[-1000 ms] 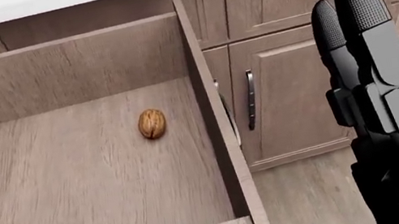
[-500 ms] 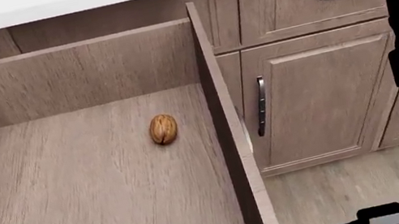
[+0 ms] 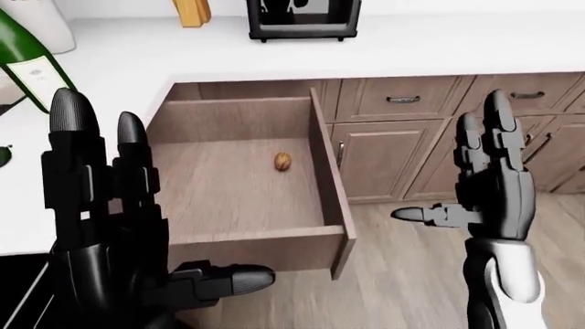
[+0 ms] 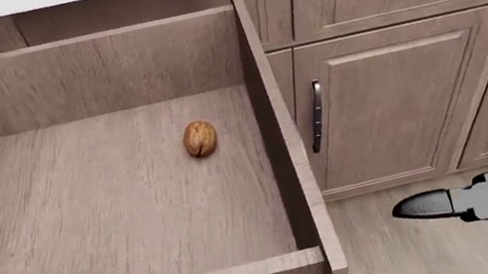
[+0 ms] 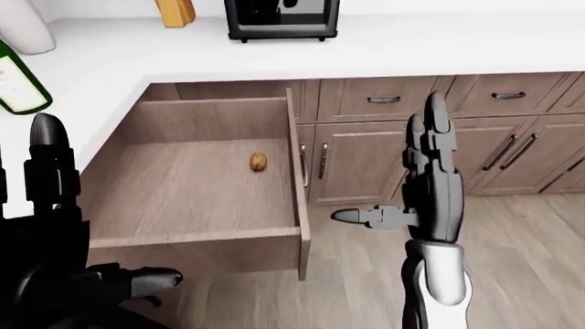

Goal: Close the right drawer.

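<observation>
All three views are looking down from the robot's head. The head view is sitting closest, tight on the open drawer (image 4: 125, 203). Both eye views are standing farther off, sharing drawer, cabinets (image 3: 402, 147) and white table (image 3: 302, 58).

We stand in a kitchen: a white worktop (image 3: 411, 48) over wooden cabinets (image 3: 384, 161), a bottle (image 3: 27, 65), plank floor (image 3: 411, 274).

both hands raised, palms inward — left hand (image 3: 110, 226) and right hand (image 3: 489, 192) with fingers spread, empty.
</observation>
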Robot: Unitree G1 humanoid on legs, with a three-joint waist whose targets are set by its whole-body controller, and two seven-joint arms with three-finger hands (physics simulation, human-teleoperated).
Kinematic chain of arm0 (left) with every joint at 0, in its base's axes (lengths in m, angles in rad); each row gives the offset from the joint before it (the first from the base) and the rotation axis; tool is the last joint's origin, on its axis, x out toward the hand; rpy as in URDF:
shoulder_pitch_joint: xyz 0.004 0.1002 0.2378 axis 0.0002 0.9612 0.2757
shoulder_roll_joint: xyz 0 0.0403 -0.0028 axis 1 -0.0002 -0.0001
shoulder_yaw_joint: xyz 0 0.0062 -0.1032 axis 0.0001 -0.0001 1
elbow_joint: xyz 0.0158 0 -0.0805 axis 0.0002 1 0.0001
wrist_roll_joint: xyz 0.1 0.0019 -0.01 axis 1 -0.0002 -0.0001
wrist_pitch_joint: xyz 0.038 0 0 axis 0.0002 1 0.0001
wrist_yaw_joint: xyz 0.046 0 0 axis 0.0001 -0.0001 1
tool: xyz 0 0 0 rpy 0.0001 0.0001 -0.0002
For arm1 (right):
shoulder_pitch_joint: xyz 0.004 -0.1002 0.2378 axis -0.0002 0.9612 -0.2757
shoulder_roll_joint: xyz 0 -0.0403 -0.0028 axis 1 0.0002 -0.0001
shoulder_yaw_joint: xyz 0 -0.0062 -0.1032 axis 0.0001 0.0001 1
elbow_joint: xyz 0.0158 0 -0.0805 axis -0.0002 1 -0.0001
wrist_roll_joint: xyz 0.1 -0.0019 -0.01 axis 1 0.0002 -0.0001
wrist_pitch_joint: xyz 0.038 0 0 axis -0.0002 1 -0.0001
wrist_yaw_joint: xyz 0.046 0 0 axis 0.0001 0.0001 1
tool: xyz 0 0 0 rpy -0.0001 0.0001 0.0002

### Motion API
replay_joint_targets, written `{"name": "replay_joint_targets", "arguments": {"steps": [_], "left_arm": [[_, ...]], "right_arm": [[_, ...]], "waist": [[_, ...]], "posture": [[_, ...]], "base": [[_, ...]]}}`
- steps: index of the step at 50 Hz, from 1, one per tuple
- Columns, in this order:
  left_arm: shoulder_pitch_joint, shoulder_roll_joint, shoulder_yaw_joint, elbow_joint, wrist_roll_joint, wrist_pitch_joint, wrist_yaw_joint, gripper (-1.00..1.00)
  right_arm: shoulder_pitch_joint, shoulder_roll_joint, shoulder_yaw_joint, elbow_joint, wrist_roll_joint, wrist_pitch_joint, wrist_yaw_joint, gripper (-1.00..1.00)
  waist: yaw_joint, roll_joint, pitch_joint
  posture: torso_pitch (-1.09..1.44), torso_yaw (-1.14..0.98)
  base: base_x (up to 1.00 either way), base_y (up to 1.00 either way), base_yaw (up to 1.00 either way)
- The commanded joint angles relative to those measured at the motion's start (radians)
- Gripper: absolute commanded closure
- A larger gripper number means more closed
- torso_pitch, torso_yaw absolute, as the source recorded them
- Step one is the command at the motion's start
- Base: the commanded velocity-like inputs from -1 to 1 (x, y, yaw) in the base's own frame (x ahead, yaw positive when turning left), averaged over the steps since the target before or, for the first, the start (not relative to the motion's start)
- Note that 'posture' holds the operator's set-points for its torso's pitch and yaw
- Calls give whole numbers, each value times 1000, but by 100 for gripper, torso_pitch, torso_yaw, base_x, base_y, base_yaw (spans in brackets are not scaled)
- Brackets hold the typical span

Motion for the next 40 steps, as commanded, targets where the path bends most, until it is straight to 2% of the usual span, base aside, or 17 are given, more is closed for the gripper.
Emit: {"name": "replay_joint_targets", "arguments": {"steps": [1,4,8,13,21,31,40], "left_arm": [[-8,-1,0,-33,5,-22,-3,-100],[-7,-6,-6,-33,13,-23,-7,-100],[-4,-4,-4,-33,11,-28,-6,-100],[-6,-2,1,-33,5,-25,-5,-100],[-8,-2,1,-33,6,-24,-2,-100],[-8,-4,2,-33,5,-22,-4,-100],[-6,-6,1,-33,7,-24,-5,-100]], "right_arm": [[-35,-17,-9,33,14,-61,-3,-100],[-78,-41,-13,256,23,-143,-8,-100],[-112,-65,0,447,22,-233,-19,-100],[-181,-87,34,711,5,-337,-25,-100],[-261,-97,84,997,-24,-441,-38,-100],[-304,-80,141,1104,-86,-430,-33,-100],[-302,-45,176,1105,-131,-432,-8,-100]], "waist": [[0,-2,-12],[-1,-3,-13],[1,-6,-17],[3,-5,-20],[5,-3,-28],[8,-3,-32],[9,-3,-29]], "posture": [[0,0],[0,0],[0,0],[0,0],[0,0],[0,0],[0,0]], "base": [[0,0,0],[0,0,0],[0,0,0],[0,0,0],[0,0,0],[0,0,0],[0,0,0]]}}
